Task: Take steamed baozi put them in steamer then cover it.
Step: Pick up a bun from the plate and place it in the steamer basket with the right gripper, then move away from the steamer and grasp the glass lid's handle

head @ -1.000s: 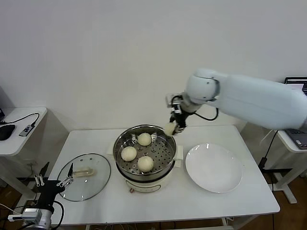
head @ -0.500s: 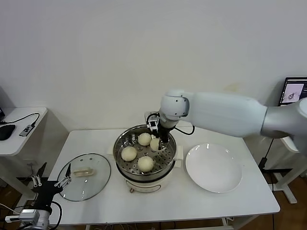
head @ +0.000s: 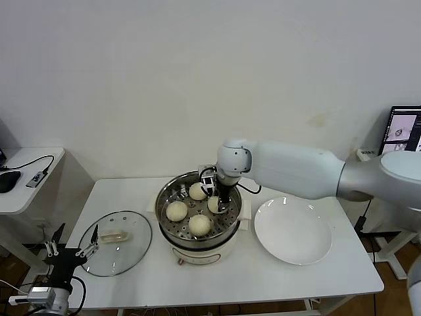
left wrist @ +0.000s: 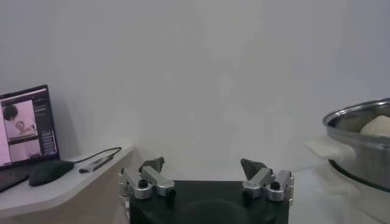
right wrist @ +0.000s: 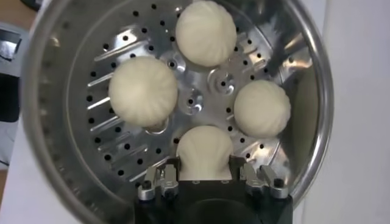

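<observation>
Cream-white baozi: four steamed baozi [right wrist: 204,151] sit on the perforated tray inside the steamer [head: 170,227] — one far, one left, one near, one right.
Fourth bun: the right one lies between the right gripper's [right wrist: 205,177] fingers [right wrist: 158,183], which are opening at its sides.
Right gripper: lowered into the steamer at its right side — arm reaching in from the right.
Steamer: shiny steel pot on a white base, mid-table [head: 329,280], uncovered.
Cover [head: 131,253]: clear glass, flat on the table left of the steamer, apart from it.
Plate [head: 293,230]: white, right of the steamer.
Left gripper [left wrist: 204,171]: parked well above table height at the table's near-left corner, fingers spread wide, grasping nothing.
</observation>
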Available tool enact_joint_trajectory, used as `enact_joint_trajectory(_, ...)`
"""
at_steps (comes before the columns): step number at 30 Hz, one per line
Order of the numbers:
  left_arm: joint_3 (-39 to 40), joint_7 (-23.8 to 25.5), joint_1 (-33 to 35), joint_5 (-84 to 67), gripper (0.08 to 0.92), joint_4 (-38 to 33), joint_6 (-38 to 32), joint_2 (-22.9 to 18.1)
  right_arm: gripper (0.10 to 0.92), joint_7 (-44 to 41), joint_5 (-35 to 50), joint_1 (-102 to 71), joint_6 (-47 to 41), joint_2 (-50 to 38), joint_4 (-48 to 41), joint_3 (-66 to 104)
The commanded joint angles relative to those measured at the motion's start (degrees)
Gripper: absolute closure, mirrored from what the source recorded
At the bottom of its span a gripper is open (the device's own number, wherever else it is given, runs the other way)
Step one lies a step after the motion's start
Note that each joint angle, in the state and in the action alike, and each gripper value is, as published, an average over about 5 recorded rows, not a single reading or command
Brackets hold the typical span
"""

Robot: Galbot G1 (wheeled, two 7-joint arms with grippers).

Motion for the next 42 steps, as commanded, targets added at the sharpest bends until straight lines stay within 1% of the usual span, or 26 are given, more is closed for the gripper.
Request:
enact_joint_trajectory(1,0.0,0.1,0.0,0.0,0.177,0.1,0.0,0.0,0.454,0.6,-0.1,-0.6,0.0,-1.2,0.8,2.9)
enact_joint_trajectory(8,0.0,0.3,-0.3,0.0,0.177,0.6,-0.1,0.2,0.263,1.8,4.3,4.4,-1.1,-9.1,9.4,6.5)
enact_joint_trajectory(11,0.0,0.3,-0.4,0.0,0.177,0.7,-0.1,0.2,0.214,6.2,8.1,3.9,-1.5,-14.3,14.3,9.1)
enact_joint_trajectory(15,0.1,0.3,-0.4,0.1,0.177,0.7,-0.1,0.1,0.203,17.7,16.3,-2.1,-0.3,-20.6,20.9,15.3)
enact_joint_trajectory(17,0.2,0.3,-0.4,0.2,0.177,0.8,-0.2,0.1,0.203,25.8,21.1,-8.0,2.0,-24.2,24.1,20.2)
enact_joint_trajectory(19,0.2,0.3,-0.3,0.3,0.177,0.8,-0.2,0.1,0.202,33.0,23.7,-14.5,5.1,-27.6,26.7,25.5)
enact_joint_trajectory(21,0.2,0.2,-0.3,0.5,0.177,0.9,-0.2,0.1,0.202,38.9,24.3,-21.3,9.1,-30.5,28.9,30.7)
enact_joint_trajectory(23,0.3,0.2,-0.4,0.7,0.177,1.1,-0.3,0.0,0.203,43.4,23.1,-29.1,14.5,-32.9,30.0,36.7)
enact_joint_trajectory(25,0.5,0.2,-0.4,0.9,0.177,1.2,-0.4,-0.1,0.203,45.8,20.9,-37.0,19.8,-33.9,29.9,43.3)
enact_joint_trajectory(30,1.3,0.1,-0.5,2.0,0.177,1.1,-0.7,-0.8,0.203,47.6,13.6,-56.1,30.2,-32.2,28.1,61.3)
enact_joint_trajectory(36,2.4,-0.7,0.0,4.5,0.177,1.3,-1.8,-1.8,0.203,45.8,1.4,-78.4,39.2,-22.8,28.5,84.0)
enact_joint_trajectory(40,4.0,-3.1,-0.4,9.1,0.177,1.8,-2.0,-3.1,0.203,42.9,-8.4,-90.2,44.5,-15.5,28.2,96.3)
enact_joint_trajectory(42,4.9,-4.7,-1.0,12.6,0.177,2.4,-2.1,-3.7,0.203,41.3,-10.9,-94.5,46.4,-11.4,28.2,101.1)
